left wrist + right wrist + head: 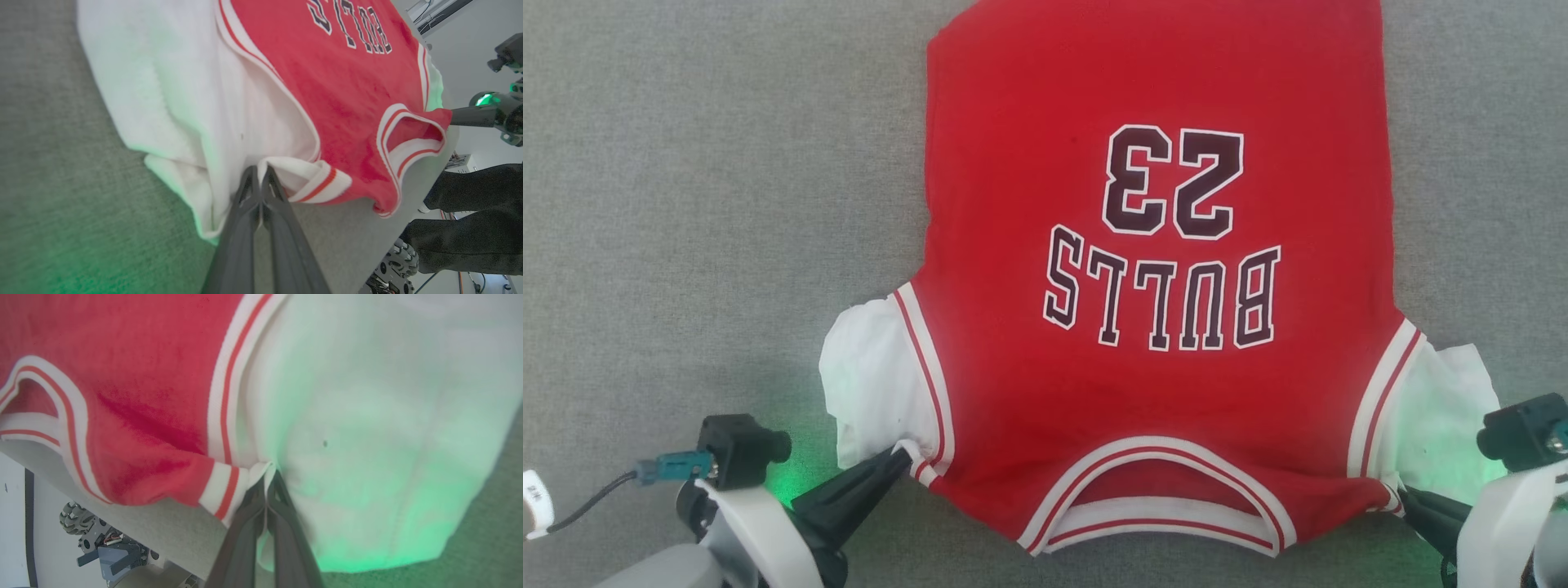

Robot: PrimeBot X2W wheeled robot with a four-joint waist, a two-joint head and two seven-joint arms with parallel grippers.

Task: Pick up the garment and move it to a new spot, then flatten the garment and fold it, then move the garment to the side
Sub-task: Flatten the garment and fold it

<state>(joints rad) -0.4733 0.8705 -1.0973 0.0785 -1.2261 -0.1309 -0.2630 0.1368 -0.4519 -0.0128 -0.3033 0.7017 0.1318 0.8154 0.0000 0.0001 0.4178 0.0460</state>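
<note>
The garment (1152,269), a red jersey with white sleeves, a dark 23 and BULLS lettering, lies spread flat on the grey table, collar toward me. My left gripper (905,457) is shut on the garment at its left shoulder seam, where striped trim meets the white sleeve (171,94). In the left wrist view the left gripper (259,171) pinches that cloth between closed fingers. My right gripper (1403,496) is shut on the garment's right shoulder corner. The right wrist view shows the right gripper (267,477) clamped on the seam beside the white sleeve (367,416).
The grey fabric table (703,204) stretches wide to the left of the garment. Its near edge (400,196) runs just under the collar. Beyond that edge I see a person's dark trouser legs (470,220) and a wheeled base (77,522) on the floor.
</note>
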